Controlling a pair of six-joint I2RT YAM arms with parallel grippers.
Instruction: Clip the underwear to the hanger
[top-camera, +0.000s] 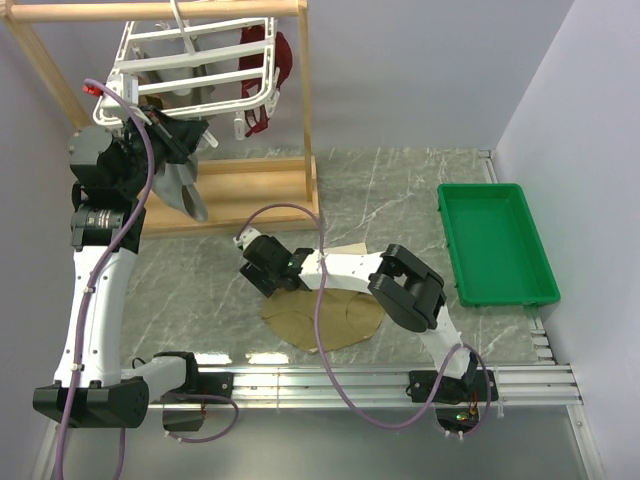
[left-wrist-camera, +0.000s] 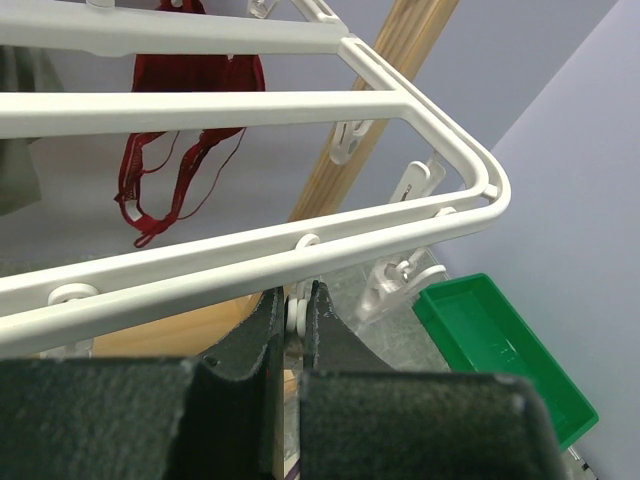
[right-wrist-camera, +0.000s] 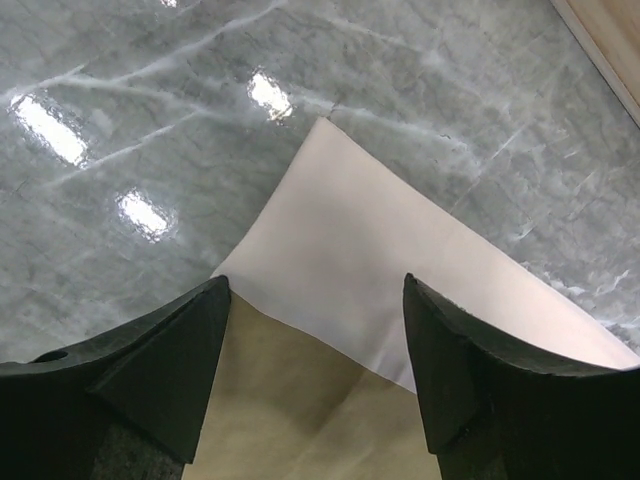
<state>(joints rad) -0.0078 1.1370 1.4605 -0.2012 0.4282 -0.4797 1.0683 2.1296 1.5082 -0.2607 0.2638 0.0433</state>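
Two arms split the work. The right tool (right-wrist-camera: 313, 300), jaws spread, hangs just over the underwear (right-wrist-camera: 300, 420) lying flat on the tabletop (right-wrist-camera: 150, 120). The left tool (left-wrist-camera: 297, 325) is well apart from it, clenched on a clip (left-wrist-camera: 296, 312) of the hanger (left-wrist-camera: 240, 100).

I saw a grey marble table (top-camera: 200, 285) veined in white, glossy with bright reflections. The briefs (top-camera: 335, 320) were plain tan, and their inner side was a pale cream. The drying rack (left-wrist-camera: 250, 100) was plain white. One garment (left-wrist-camera: 200, 75) on it was dark red and the other garment (top-camera: 188, 195) was a dull olive-grey. The stand (top-camera: 305, 100) was light, unpainted wood. The tray (top-camera: 495, 240) was bright green, the cable (top-camera: 286, 207) purple, and the walls (top-camera: 420, 70) a pale lilac-grey.
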